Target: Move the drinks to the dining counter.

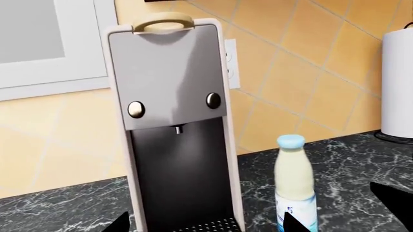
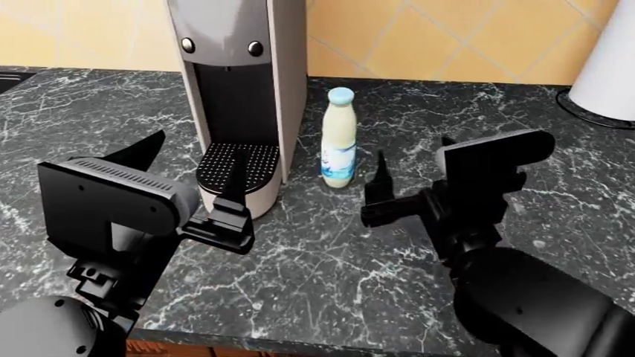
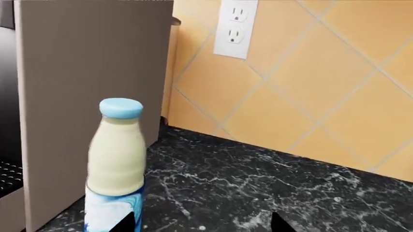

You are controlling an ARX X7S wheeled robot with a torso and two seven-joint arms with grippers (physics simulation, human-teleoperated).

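Observation:
One of the drinks, a slim milky-white bottle with a light blue cap and label, stands upright on the dark veined marble counter, just right of a coffee machine. My right gripper is open, a short way in front of the bottle and slightly to its right. In the right wrist view the bottle stands beyond one fingertip of the open gripper. My left gripper is open and faces the machine's drip tray. The left wrist view shows the bottle off to one side of this gripper. The dining counter is out of view.
A tall grey and beige coffee machine stands against the tiled wall. A white paper towel roll is at the back right. A wall outlet sits behind the bottle. The counter's front edge runs just below my arms.

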